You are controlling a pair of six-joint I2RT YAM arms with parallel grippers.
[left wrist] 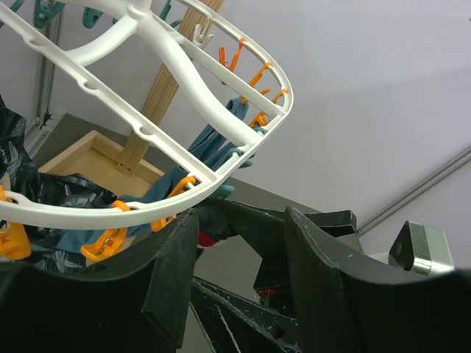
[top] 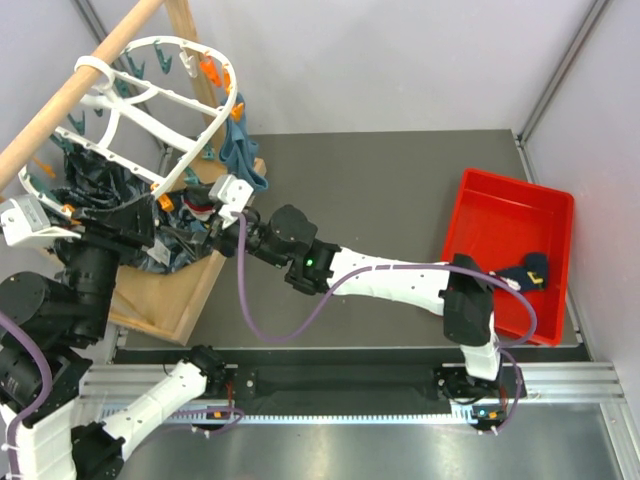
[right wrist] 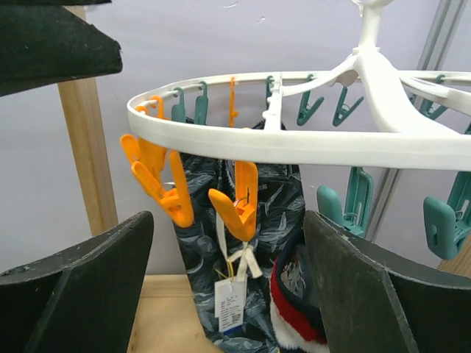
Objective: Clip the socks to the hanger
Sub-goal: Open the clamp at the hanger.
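Observation:
The white oval hanger hangs from the pole at the far left, with teal and orange clips under its rim. One navy sock with a red-and-white cuff hangs cuff down below that rim; what holds its top is hidden. My right gripper is open, facing an orange clip, and the sock lies against its right finger. My left gripper is open under the rim, with the sock just past its left fingertip. Another sock lies in the red bin.
A big dark patterned cloth with a paper tag and a teal-blue garment hang from the hanger. The wooden pole and its wooden base frame stand at the left. The red bin sits at the right.

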